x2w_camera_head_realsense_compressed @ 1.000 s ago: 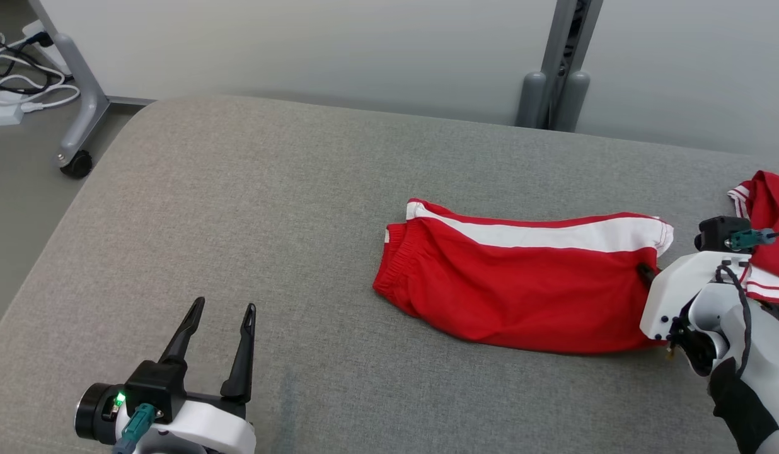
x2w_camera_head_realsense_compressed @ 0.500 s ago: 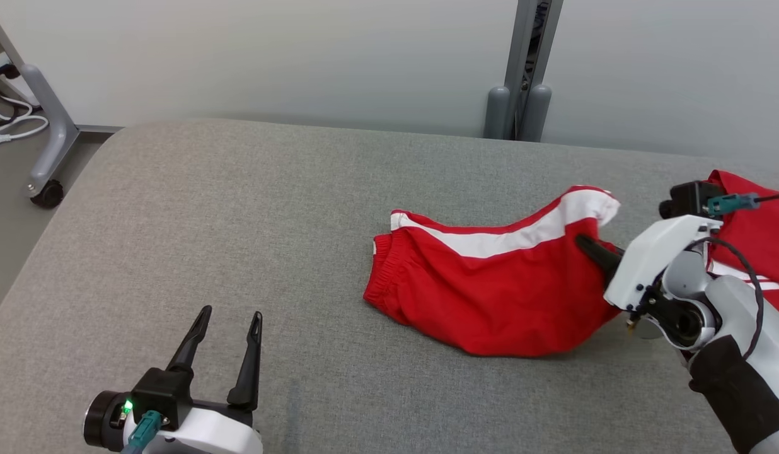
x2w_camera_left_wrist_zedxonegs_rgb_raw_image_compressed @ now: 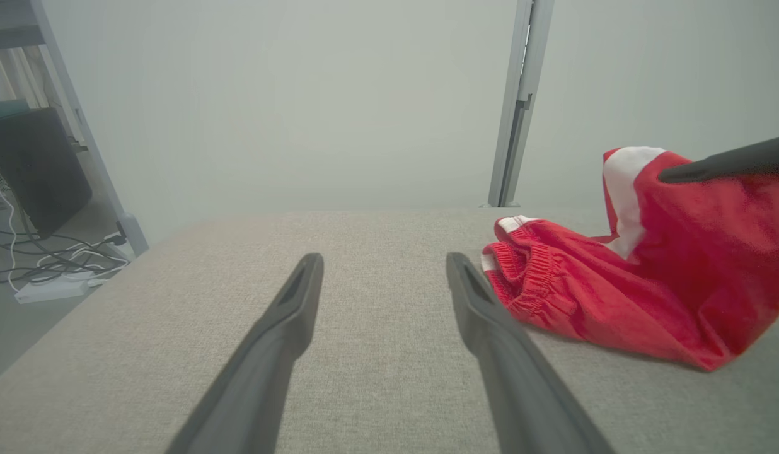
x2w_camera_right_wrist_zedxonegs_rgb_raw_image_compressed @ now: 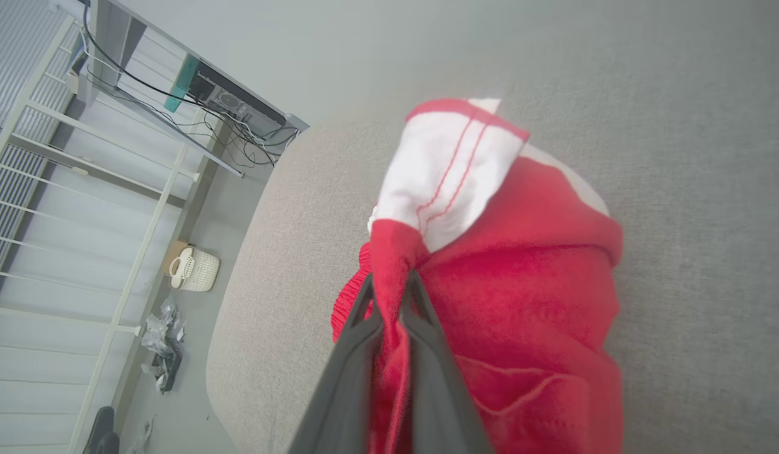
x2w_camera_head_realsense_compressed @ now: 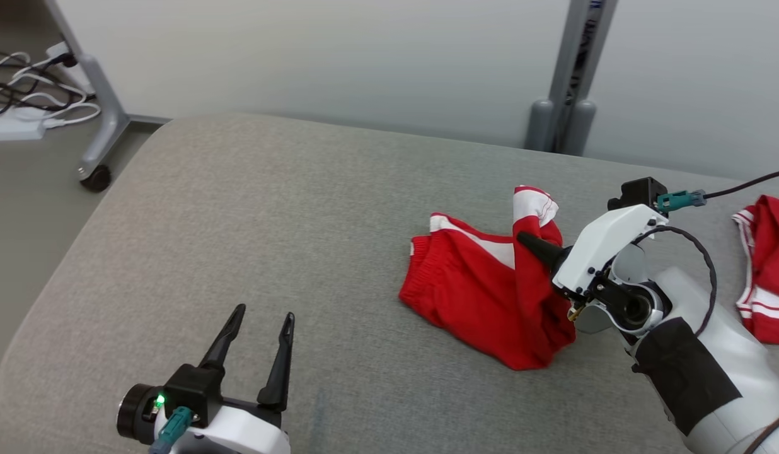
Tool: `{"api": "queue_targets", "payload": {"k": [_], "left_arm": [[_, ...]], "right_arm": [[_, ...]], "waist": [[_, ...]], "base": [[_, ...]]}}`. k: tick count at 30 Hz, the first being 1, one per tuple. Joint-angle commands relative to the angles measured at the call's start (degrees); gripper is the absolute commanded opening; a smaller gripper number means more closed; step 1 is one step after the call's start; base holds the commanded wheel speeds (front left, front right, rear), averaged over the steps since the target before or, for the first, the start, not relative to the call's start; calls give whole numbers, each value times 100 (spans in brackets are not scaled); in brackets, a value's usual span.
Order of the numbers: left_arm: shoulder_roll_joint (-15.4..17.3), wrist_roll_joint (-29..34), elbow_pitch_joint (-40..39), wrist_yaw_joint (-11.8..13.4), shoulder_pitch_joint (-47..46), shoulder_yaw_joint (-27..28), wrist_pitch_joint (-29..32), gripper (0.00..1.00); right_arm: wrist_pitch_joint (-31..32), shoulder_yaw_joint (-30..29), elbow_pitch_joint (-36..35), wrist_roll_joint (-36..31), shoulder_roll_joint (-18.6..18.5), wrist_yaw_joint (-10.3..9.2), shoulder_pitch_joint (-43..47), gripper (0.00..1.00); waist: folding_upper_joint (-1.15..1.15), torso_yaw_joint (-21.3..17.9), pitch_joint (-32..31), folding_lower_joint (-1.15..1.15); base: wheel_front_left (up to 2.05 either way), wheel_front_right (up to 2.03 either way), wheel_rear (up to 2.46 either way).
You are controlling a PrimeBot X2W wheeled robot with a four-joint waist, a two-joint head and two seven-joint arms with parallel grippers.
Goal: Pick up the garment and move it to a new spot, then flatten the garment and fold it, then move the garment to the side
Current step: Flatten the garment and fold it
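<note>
The garment is a pair of red shorts with a white side stripe, lying on the grey padded table. My right gripper is shut on the leg hem end of the shorts and holds it raised above the table, so the cloth bunches toward the waistband. The waistband still rests on the surface. My left gripper stands open at the lower left, well clear of the shorts, with nothing between its fingers.
A second red and white garment lies at the table's right edge. A grey post stands behind the table. A wheeled frame leg and cables sit on the floor at the far left.
My right gripper has lifted the hem end of the shorts and carried it left toward the waistband, folding the cloth up. The left gripper has held still; the head camera has shifted.
</note>
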Motion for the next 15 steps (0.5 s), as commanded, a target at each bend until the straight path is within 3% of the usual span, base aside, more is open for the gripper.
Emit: {"api": "queue_targets", "payload": {"k": [1, 10, 15], "left_arm": [[12, -23, 21, -32, -108, -67, -23, 100], [-30, -167, 83, 53, -351, -609, -23, 100], [-32, -276, 76, 167, -397, -828, -24, 100]], "right_arm": [[-111, 40, 267, -88, 60, 1, -163, 0], [-551, -16, 1729, -94, 463, 1, -716, 0], [-703, 66, 2014, -189, 528, 1, -768, 0]], "waist": [[0, 199, 62, 0], [0, 919, 181, 0], [0, 1083, 199, 0]], "base": [[0, 0, 0], [0, 0, 0], [0, 0, 0]]}}
